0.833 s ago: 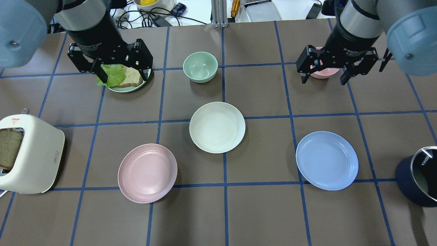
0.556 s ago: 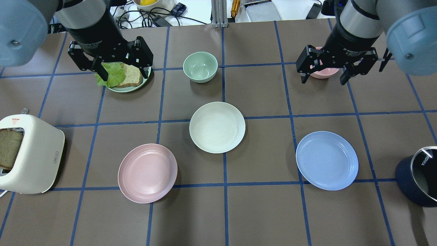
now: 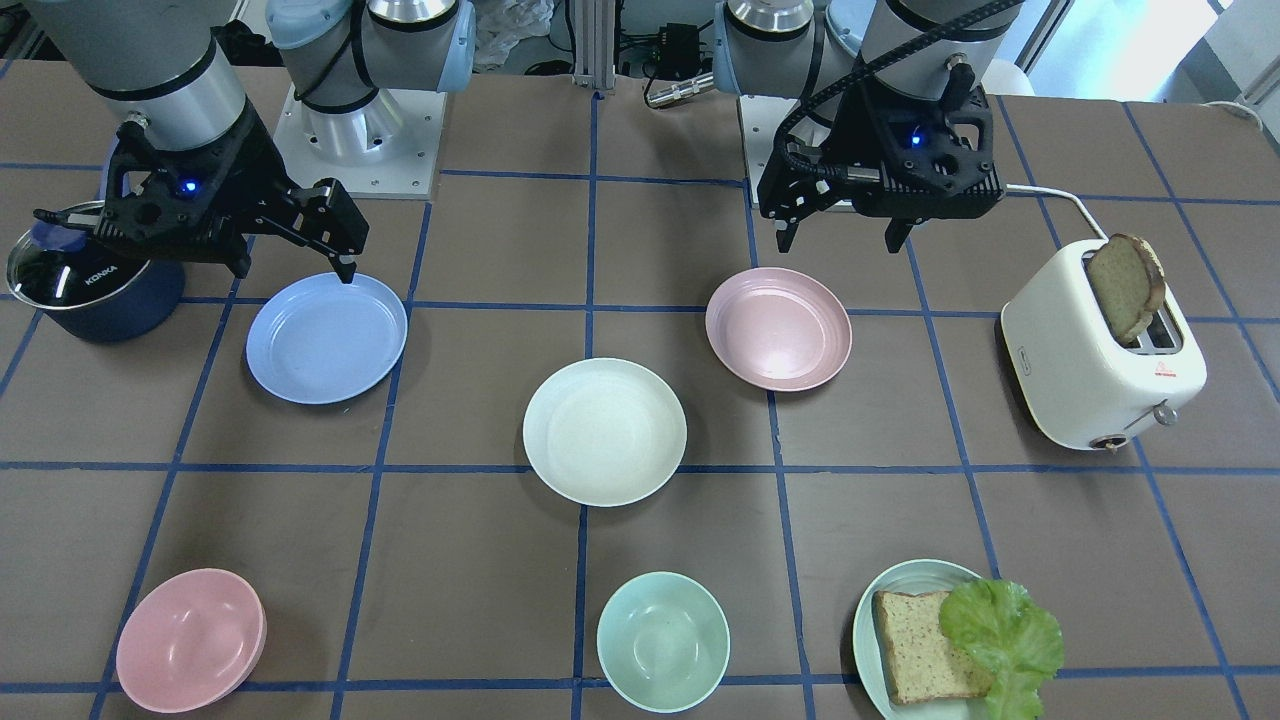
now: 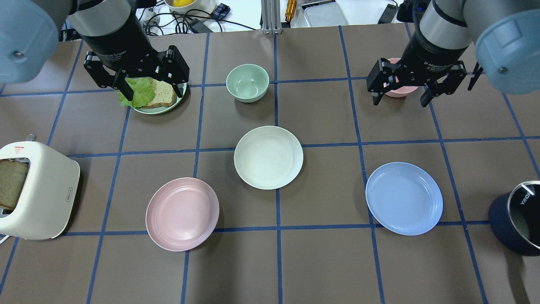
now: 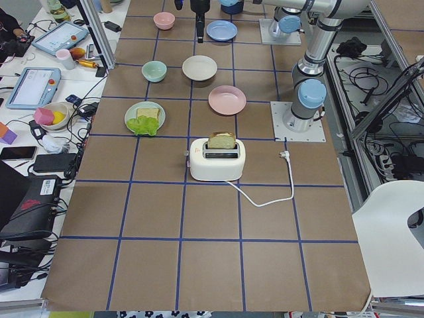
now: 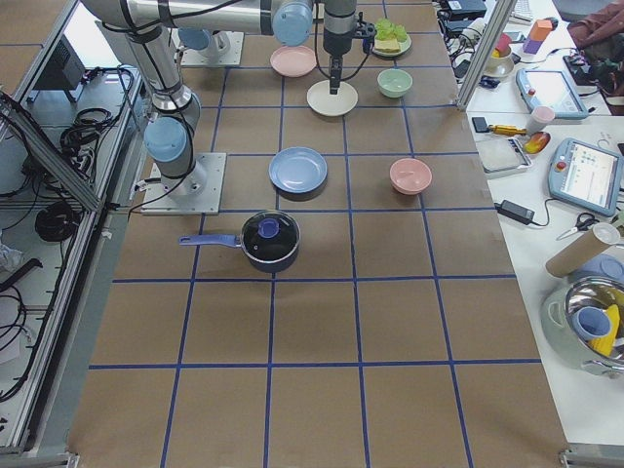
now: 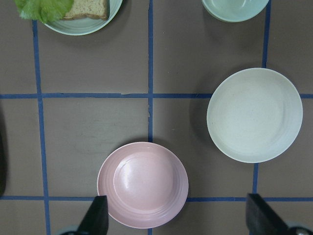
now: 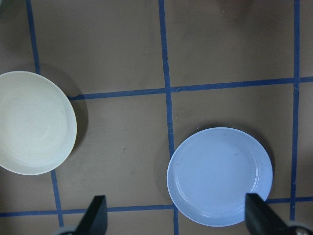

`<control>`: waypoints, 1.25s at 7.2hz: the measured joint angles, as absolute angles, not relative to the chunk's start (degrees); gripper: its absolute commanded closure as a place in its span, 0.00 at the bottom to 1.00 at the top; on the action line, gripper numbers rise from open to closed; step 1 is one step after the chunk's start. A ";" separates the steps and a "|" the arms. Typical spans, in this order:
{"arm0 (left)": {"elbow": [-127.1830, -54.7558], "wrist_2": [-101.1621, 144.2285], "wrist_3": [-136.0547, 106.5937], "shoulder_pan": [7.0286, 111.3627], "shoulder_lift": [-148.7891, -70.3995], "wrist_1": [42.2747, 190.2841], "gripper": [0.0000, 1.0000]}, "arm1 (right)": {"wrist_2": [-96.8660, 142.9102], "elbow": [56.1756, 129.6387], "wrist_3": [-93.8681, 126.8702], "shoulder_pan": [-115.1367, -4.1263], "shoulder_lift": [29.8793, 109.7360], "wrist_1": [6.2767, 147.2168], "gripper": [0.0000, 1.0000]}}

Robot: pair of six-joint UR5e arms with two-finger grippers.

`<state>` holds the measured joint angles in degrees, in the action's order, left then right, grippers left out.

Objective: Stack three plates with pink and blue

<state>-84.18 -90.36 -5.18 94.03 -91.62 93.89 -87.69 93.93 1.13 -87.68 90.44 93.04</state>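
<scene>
Matte pastel surfaces mark all three plates. The pink plate (image 4: 182, 214), the cream plate (image 4: 268, 157) and the blue plate (image 4: 404, 198) lie flat and apart on the brown worktop (image 4: 320, 261). They are round, shallow and alike in size, and none rests on another. We find the cream one in the middle. The pink one lies toward the robot's left and the blue one toward its right, both nearer the base.

From overhead, the left pincer (image 4: 152, 90) covers part of the green plate (image 3: 895, 578) with bread and lettuce. The right pincer (image 4: 399, 99) hides most of the pink bowl (image 3: 190, 640). The front-facing view shows both uncovered, beside the mint bowl (image 3: 663, 640).

The wrist views give us the plates from straight above. In the left one, the pink plate sits between two dark fingertips (image 7: 100, 218) set wide apart, and its inner ring catches a soft sheen. In the right one, the blue plate sits between fingertips (image 8: 97, 215) spread just as wide. Both pincers hold nothing and hang above the worktop.

The right side view alone shows us the long handle of the pot (image 6: 271, 240).
</scene>
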 measured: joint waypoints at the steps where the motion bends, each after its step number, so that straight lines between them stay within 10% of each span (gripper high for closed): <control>1: -84.31 -90.41 -5.17 94.03 -91.50 93.93 0.00 | -87.99 94.69 -1.43 -87.08 90.21 93.07 0.00; 9: -84.84 -90.87 -4.81 94.08 -91.05 93.92 0.00 | -93.68 123.26 -21.71 -68.21 90.06 118.21 0.00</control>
<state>-84.84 -90.87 -4.81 94.08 -91.05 93.92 -93.68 123.26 -21.71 -68.21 90.06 118.21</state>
